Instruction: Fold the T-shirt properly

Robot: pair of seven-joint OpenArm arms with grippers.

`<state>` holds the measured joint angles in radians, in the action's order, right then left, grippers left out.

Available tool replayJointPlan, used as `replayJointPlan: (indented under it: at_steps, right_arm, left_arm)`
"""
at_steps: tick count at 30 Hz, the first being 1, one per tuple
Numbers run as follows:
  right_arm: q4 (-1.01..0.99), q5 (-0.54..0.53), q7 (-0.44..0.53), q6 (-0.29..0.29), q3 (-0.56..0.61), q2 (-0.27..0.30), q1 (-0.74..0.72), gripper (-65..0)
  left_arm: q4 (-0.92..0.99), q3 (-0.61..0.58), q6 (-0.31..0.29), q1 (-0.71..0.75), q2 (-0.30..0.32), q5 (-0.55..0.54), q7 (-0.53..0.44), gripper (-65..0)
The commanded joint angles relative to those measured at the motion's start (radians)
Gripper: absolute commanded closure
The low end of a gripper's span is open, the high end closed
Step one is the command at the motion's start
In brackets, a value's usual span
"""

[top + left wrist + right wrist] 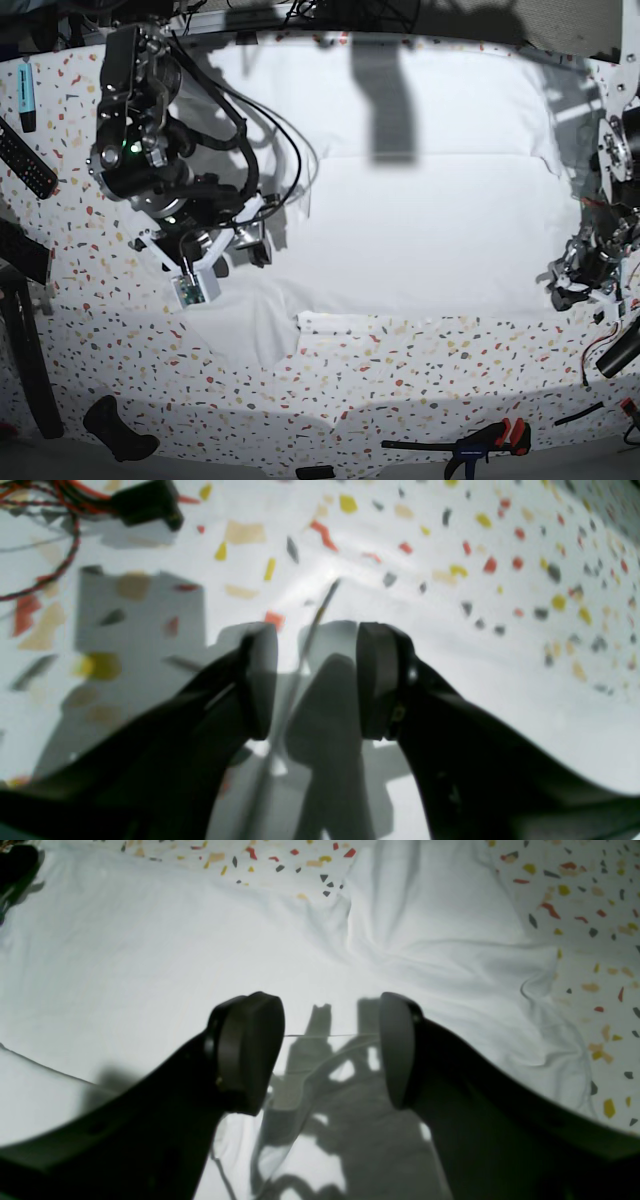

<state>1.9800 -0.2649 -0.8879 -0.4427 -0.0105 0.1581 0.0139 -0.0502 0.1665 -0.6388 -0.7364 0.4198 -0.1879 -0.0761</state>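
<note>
Toward the left edge of the desk (pixel 60 300), the right gripper (pixel 327 1045) is hovering with its jaws spread and nothing between them, poised over the near sleeve region of the T-shirt (pixel 420 220), where a thin seam line is crossing the gap between the dark rounded pads. The shirt is lying spread across the middle and far side of the desk, its soft white cotton mostly smooth, rumpling into shallow folds around the sleeve (pixel 450 930). Judging from this, another fold is being set up and no grasp is made yet; the next move calls for lowering onto a hem or sleeve edge and pinching only that layer. At the right edge, the left gripper (pixel 312 680) is hanging spread and empty over the glossy flecked surface, just off the cloth.
</note>
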Motion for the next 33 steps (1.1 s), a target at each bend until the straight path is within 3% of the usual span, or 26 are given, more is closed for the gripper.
replayJointPlan:
  at_steps: [1,6,12,14,17,18,22,24,27,33]
  right_arm:
    - [0.021,-0.009,0.023,-0.014,-0.002,0.002,-0.016,-34.0]
    - [0.021,-0.008,0.021,-0.014,-0.002,0.002,-0.016,-34.0]
    - [0.021,-0.008,0.012,-0.014,-0.002,0.002,-0.016,-34.0]
    - [0.021,-0.008,0.013,-0.014,-0.002,0.002,-0.016,-34.0]
    - [0.021,-0.006,0.022,-0.014,-0.002,0.002,-0.016,-34.0]
    - [0.021,0.002,0.036,-0.014,-0.002,0.002,-0.016,-34.0]
    - [0.019,0.1,0.172,-0.008,-0.003,0.002,-0.017,-34.0]
    - [0.007,0.172,0.235,0.05,-0.003,0.002,-0.025,-34.0]
    - [-0.032,0.183,0.128,0.119,-0.003,0.002,-0.075,-34.0]
    - [-0.257,0.242,0.098,0.12,-0.003,0.003,-0.246,-34.0]
  left_arm:
    - [-0.011,0.001,-0.013,-0.028,-0.003,0.0,0.0,-25.6]
    - [-0.016,0.001,-0.013,-0.028,-0.034,0.005,0.0,-25.6]
    - [-0.017,0.001,-0.013,-0.029,-0.026,0.005,0.0,-24.5]
    - [-0.025,0.001,-0.013,-0.028,-0.02,0.005,0.0,-18.9]
    - [-0.045,0.001,-0.013,-0.028,-0.013,0.005,0.0,-1.1]
    - [-0.051,0.001,-0.013,-0.027,-0.011,0.005,0.0,0.0]
    - [-0.057,0.001,-0.013,-0.027,-0.003,0.005,0.0,0.0]
    - [-0.057,0.001,-0.013,-0.026,-0.004,0.004,0.0,0.0]
    - [-0.057,0.001,-0.013,-0.025,-0.004,0.004,0.0,0.0]
    - [-0.057,0.001,-0.014,-0.023,-0.004,0.005,0.0,0.0]
